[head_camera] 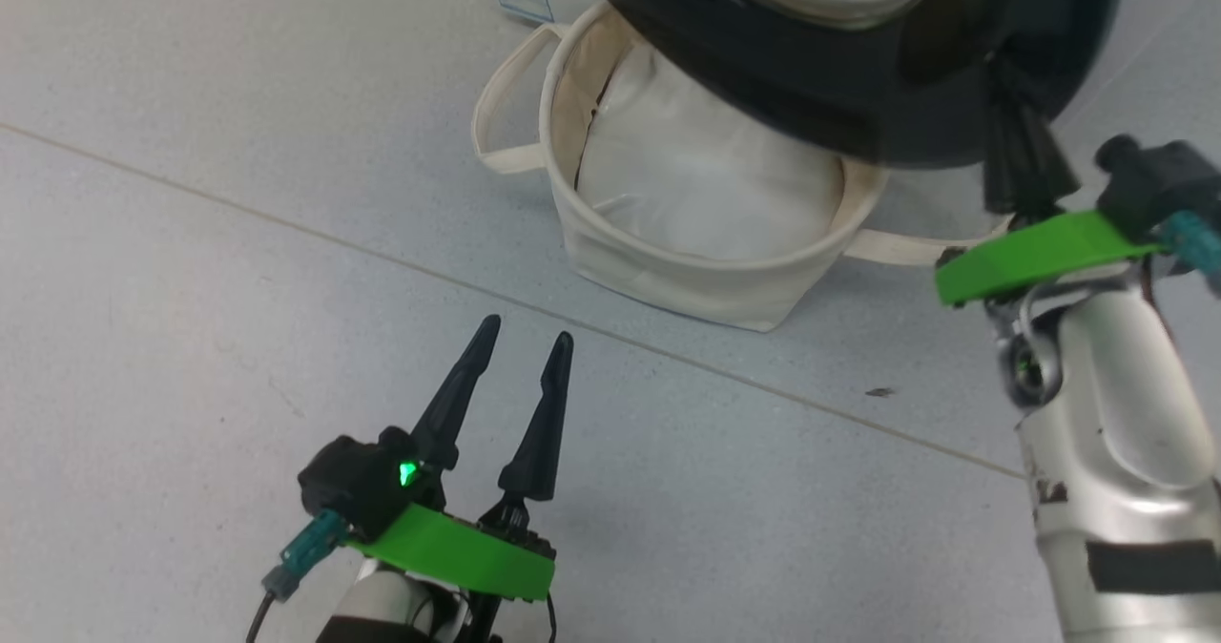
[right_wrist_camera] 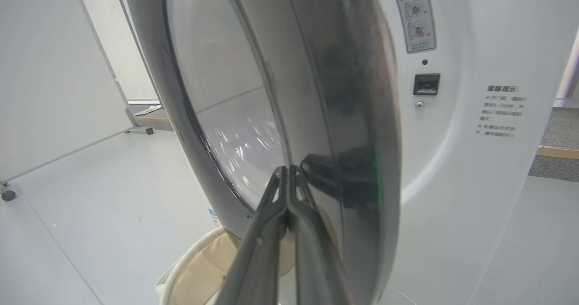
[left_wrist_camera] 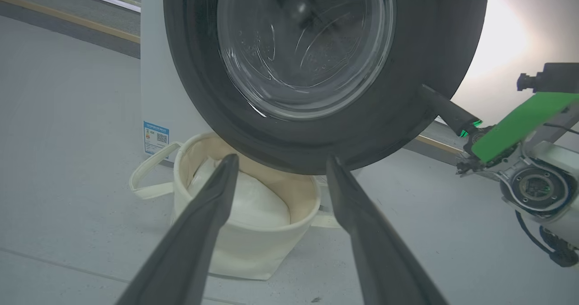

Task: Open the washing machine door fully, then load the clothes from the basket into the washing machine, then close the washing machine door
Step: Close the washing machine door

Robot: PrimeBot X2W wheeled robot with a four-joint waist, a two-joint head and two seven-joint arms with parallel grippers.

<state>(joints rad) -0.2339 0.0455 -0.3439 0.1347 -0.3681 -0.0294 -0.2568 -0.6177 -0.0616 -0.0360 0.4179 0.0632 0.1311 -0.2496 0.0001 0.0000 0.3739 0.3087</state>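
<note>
Door work looks like the step in hand: the washing machine door (head_camera: pixel 858 99) stands partly swung out from the washing machine (right_wrist_camera: pixel 475 183), its black rim overhanging the basket (head_camera: pixel 668 276), where a white cloth (head_camera: pixel 696 185) lies on top. The right gripper (right_wrist_camera: pixel 288 173) is pinched shut on nothing, fingertips set against the glossy rim as a pusher. The left gripper (head_camera: pixel 527 330) hangs wide and empty over the floor, near the basket. The swing is meant to go toward closing. Next comes a steady push along the door's arc, keeping tip contact on slick plastic.
</note>
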